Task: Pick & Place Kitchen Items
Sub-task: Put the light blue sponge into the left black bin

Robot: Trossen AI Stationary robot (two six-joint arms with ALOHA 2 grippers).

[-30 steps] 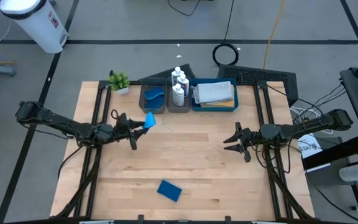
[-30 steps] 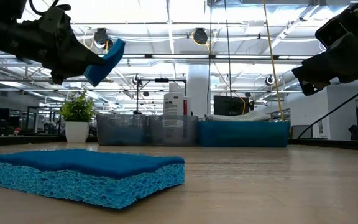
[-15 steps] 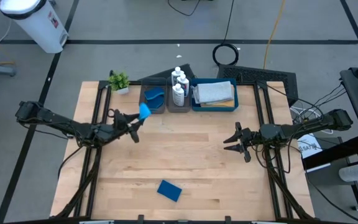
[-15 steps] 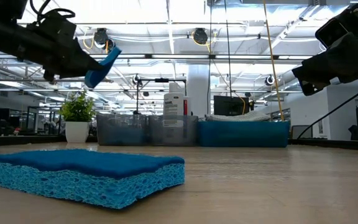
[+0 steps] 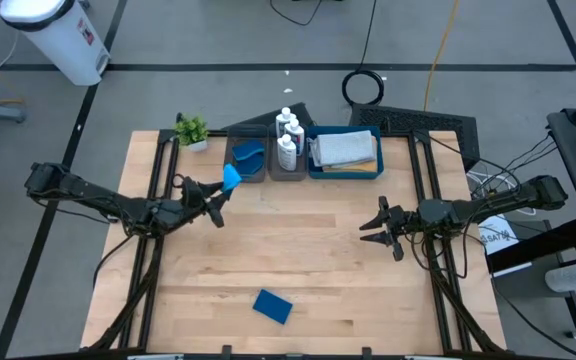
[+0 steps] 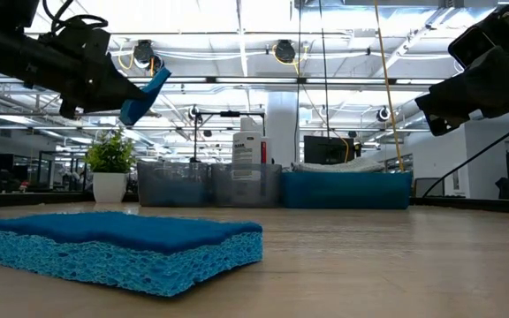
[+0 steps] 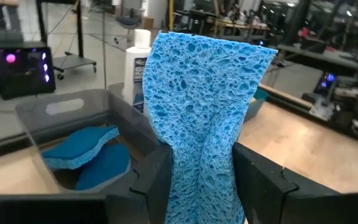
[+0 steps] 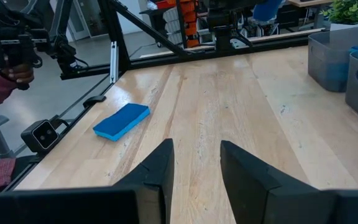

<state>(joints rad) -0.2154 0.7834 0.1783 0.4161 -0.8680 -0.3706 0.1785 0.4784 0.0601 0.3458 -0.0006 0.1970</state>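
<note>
My left gripper (image 5: 223, 200) is shut on a light-blue sponge (image 5: 232, 179), raised above the table just in front of the left grey tray (image 5: 248, 160), which holds two dark-blue sponges (image 7: 82, 149). The held sponge also shows in the low view (image 6: 144, 95). Another blue sponge (image 5: 273, 306) lies flat on the table near the front edge. My right gripper (image 5: 373, 226) is open and empty above the table's right part. White bottles (image 5: 287, 138) stand in the middle grey tray. A grey cloth (image 5: 345, 149) lies in the blue tray. My left gripper pinches the sponge's lower end (image 7: 197, 177) between its two fingers; the sponge is squeezed narrow there. The fingers reach level from the table's left side. The sponge stands up beyond the fingertips, lifted clear of the table and tray.
A small potted plant (image 5: 192, 131) stands at the far left corner beside the trays. A person's hand (image 8: 14, 71) and sleeve show beyond the table in the right wrist view. Bare wood lies between the two arms.
My left gripper has carried the light-blue sponge toward the table's far edge, closer to the left grey tray. The sponge stays pinched and clear of the table.
</note>
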